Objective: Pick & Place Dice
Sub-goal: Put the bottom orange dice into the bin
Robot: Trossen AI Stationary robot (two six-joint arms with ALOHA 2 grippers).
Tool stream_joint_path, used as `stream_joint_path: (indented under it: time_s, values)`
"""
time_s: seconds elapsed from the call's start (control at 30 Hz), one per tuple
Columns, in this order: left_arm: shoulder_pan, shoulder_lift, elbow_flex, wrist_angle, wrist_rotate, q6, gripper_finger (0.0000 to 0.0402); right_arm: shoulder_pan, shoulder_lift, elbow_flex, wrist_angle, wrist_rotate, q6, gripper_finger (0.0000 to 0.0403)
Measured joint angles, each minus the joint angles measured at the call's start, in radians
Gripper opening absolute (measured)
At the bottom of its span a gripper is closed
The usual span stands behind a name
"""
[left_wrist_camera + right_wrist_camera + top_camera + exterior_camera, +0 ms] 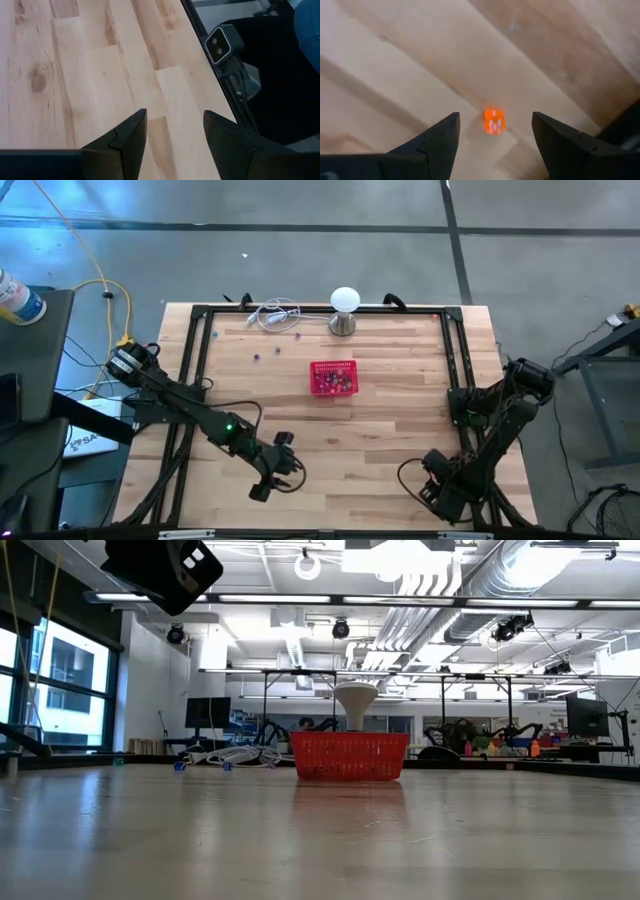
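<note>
The red mesh basket (333,377) (349,756) stands on the table's middle and holds several tiny mixed-colour dice (335,383). A few stray dice (256,358) lie on the wood to its left and toward the far edge. My right gripper (495,116) (432,478) is open near the table's near right corner. One orange-red die (494,121) rests on the wood between its fingertips, apart from both. My left gripper (175,117) (275,470) is open over bare wood by the near edge.
A white ball-shaped lamp (344,308) on a metal base stands behind the basket, with a white cable (272,314) to its left. A black frame (196,340) runs along the table's edges. A small camera (222,44) sits at the near edge, beside my left gripper.
</note>
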State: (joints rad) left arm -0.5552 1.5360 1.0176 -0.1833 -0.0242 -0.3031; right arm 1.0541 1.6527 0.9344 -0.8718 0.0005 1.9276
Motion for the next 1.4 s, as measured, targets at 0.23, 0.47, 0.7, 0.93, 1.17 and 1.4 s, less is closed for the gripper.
stream_joint_path:
  time_s: [0.23, 0.47, 0.7, 0.93, 1.17, 1.4]
  values:
    - [0.000, 0.000, 0.000, 0.000, 0.000, 0.000, 0.0189, -0.001, -0.006, -0.103, 0.158, -0.067, 0.015, 0.0240]
    - [0.001, 0.000, 0.000, 0.003, 0.000, 0.007, 0.0189, -0.001, -0.006, -0.116, 0.178, -0.067, 0.008, 0.0229]
    - [0.003, 0.000, 0.000, 0.009, 0.000, 0.018, 0.0189, -0.001, -0.004, -0.117, 0.183, -0.078, -0.003, 0.0145]
    - [0.003, 0.000, 0.000, 0.006, 0.000, 0.018, 0.0189, -0.011, -0.003, -0.117, 0.177, -0.061, -0.022, 0.0030]
    - [0.003, 0.000, 0.000, -0.064, 0.000, 0.028, 0.0189, -0.134, 0.005, -0.056, 0.174, 0.053, -0.162, 0.0026]
    - [0.000, -0.001, 0.000, -0.169, -0.006, 0.048, 0.0189, -0.343, 0.005, 0.141, 0.177, 0.252, -0.650, 0.0026]
